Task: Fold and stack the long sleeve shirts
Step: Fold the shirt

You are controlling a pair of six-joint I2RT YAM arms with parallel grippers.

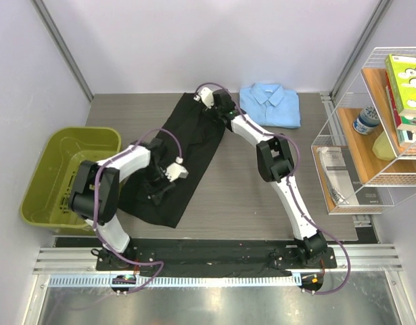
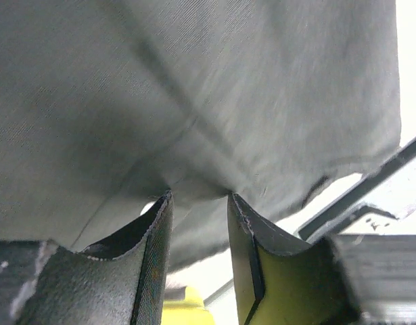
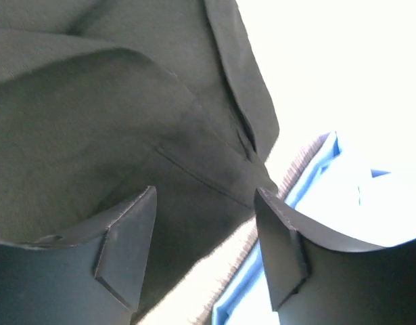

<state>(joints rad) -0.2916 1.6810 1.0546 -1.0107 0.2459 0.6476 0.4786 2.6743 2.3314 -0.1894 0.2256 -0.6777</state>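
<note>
The plain black shirt (image 1: 194,145) lies spread out diagonally on the table. It fills the left wrist view (image 2: 194,88) and the right wrist view (image 3: 106,101). The light blue shirt (image 1: 270,105) lies folded at the back of the table, and its edge shows in the right wrist view (image 3: 316,223). My left gripper (image 1: 158,184) is over the lower part of the black shirt. It (image 2: 199,196) is open, with its fingertips touching the cloth. My right gripper (image 1: 216,108) is at the black shirt's far right edge. It (image 3: 206,193) is open just above the cloth.
A green bin (image 1: 93,131) stands at the table's left edge. A wire shelf rack (image 1: 343,145) with books and a jar stands at the right. Grey walls close off the back.
</note>
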